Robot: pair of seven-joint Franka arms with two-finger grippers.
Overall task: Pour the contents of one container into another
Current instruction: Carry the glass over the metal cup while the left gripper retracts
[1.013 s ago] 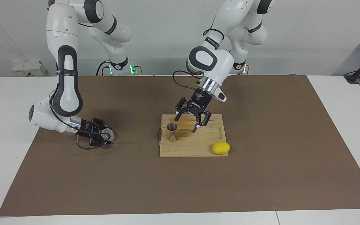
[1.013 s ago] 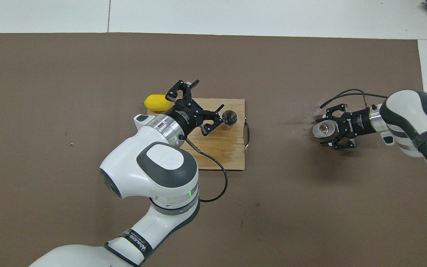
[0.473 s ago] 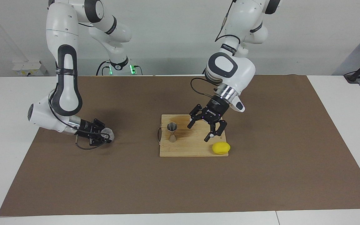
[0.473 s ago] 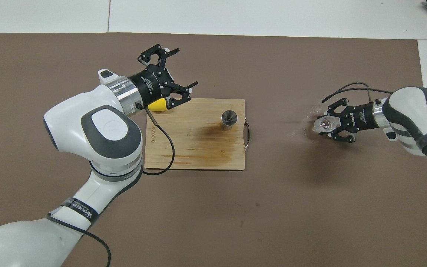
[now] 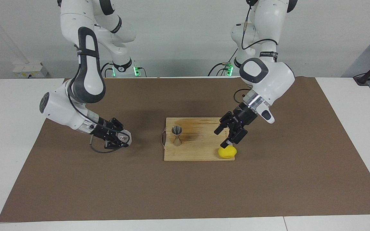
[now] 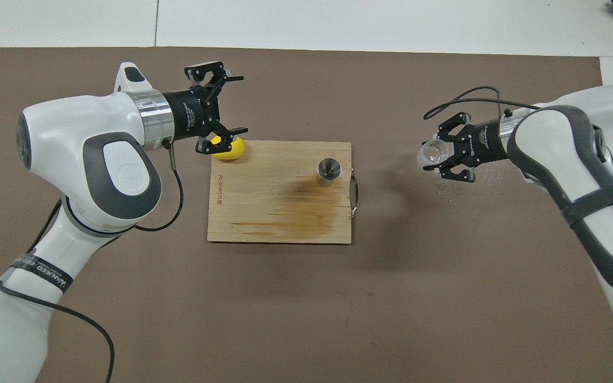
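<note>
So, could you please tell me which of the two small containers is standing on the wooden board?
The steel jigger stands upright on the board, near its handle. The clear glass tumbler is off the board, held by the right end effector over the brown mat.

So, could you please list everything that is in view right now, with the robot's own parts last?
glass: one, clear, held in the right gripper above the mat, toward the right arm's end.
jigger: one, steel, upright on the board, at the board's edge nearest the right arm.
lemon: one, yellow, on the board's corner toward the left arm's end.
board: one, light wood, mid-table on the mat.
mat: one, brown, covering the table.
table: one, white.
left gripper: one, black, open, over the lemon.
right gripper: one, black, shut on the glass.
</note>
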